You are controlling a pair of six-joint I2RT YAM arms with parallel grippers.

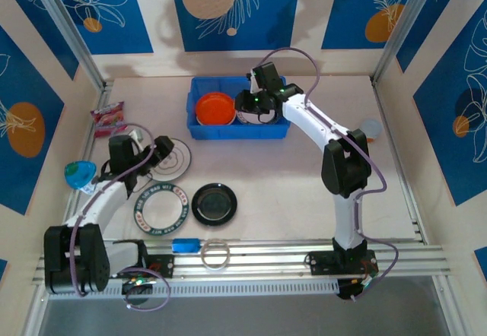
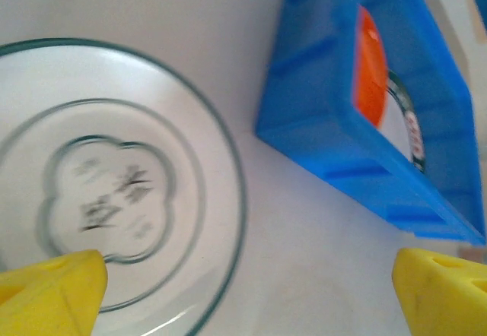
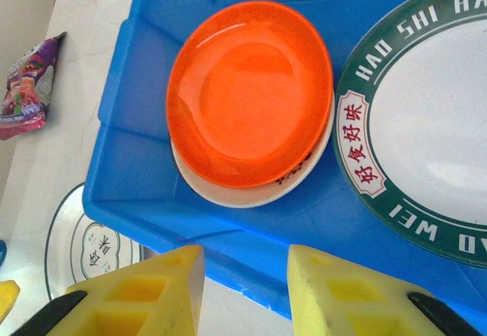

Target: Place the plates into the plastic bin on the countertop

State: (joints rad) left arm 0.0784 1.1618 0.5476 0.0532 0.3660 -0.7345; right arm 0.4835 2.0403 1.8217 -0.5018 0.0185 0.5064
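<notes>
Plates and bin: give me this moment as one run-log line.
left gripper: open above white plate | right gripper: open above bin | in bin: orange plate, green-rimmed plate | counter: black plate, patterned plate

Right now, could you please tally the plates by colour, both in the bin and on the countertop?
Orange plate: 1
White plate under it: 1
Green-rimmed lettered plates: 2
Black plate: 1
White teal-ringed plate: 1
Total: 6

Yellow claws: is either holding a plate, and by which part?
Nothing is held. Left gripper open near the teal-ringed plate; right gripper open over the blue bin.
</notes>
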